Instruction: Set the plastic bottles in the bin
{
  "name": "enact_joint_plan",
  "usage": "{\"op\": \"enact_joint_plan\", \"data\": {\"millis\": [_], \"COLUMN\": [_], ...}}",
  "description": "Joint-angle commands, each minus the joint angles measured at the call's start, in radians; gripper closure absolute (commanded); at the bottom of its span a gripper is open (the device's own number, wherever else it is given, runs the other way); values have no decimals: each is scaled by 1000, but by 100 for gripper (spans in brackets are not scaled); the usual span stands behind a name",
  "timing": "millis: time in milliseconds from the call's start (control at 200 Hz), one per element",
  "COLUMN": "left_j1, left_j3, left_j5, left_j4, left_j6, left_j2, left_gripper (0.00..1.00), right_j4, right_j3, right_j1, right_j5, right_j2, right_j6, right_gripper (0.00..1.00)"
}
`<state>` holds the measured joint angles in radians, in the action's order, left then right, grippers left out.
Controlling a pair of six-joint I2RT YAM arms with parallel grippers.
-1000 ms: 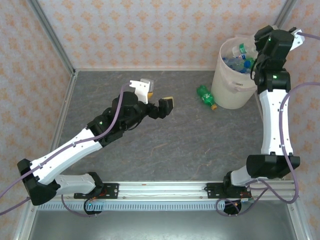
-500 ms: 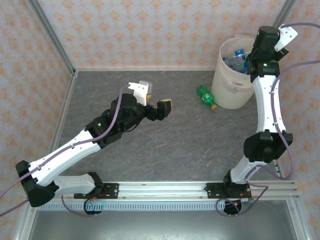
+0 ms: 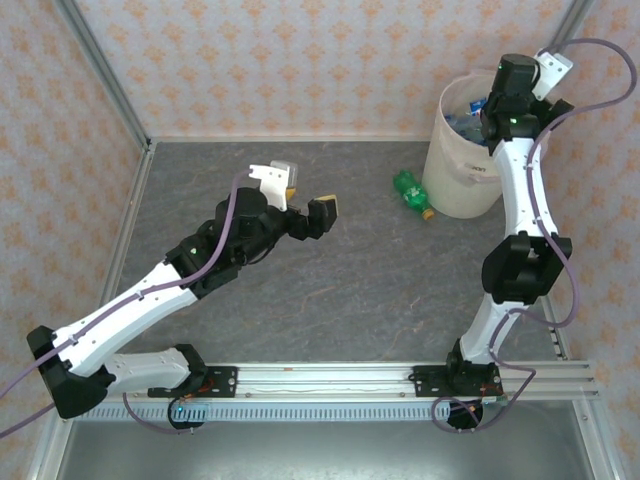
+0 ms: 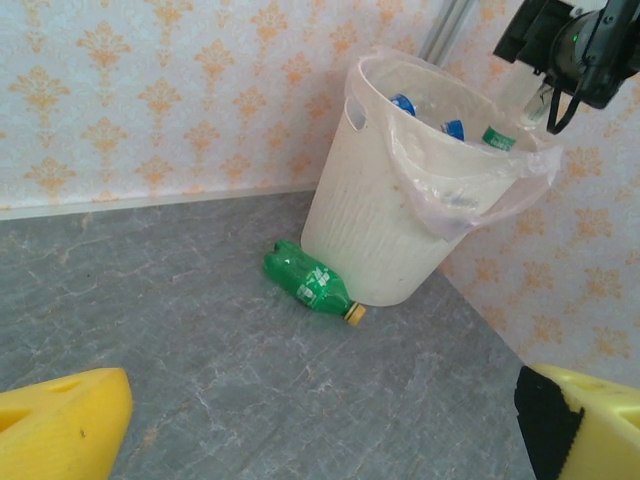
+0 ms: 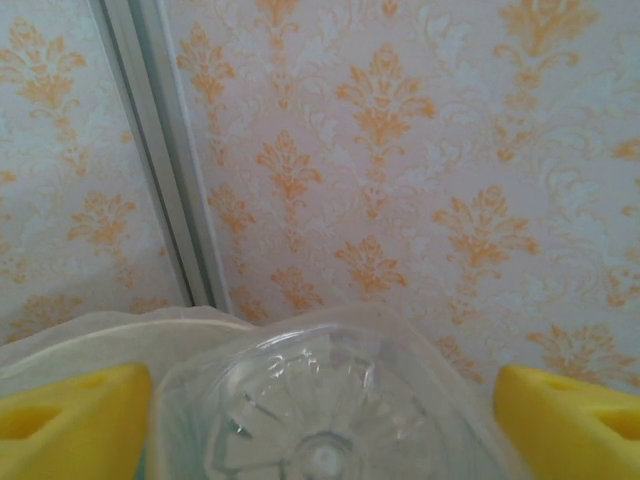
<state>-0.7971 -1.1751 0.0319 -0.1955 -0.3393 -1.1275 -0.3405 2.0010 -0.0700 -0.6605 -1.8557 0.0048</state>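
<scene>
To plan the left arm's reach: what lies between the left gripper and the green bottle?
Only bare table between left gripper and green bottle, in the top view.

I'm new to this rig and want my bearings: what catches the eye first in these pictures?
The cream bin in the far right corner of the table stands out first, already loaded with plastic bottles, with one green bottle lying beside its base. The right gripper hangs over the bin with a clear bottle base-up between its jaws, while the left gripper stands open mid-table, facing the green bottle.
</scene>
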Motion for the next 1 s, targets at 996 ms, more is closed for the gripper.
{"op": "enact_joint_plan", "data": {"millis": [996], "left_j1": [72], "left_j3": [81], "left_j5": [-73], "left_j4": [69], "left_j6": [31], "left_j2": [-11], "left_gripper": [1], "right_j4": [-121], "right_j3": [39], "right_j1": [-5], "right_j5": [402], "right_j2": [88], "right_j6": [115], "right_gripper": [0]}}
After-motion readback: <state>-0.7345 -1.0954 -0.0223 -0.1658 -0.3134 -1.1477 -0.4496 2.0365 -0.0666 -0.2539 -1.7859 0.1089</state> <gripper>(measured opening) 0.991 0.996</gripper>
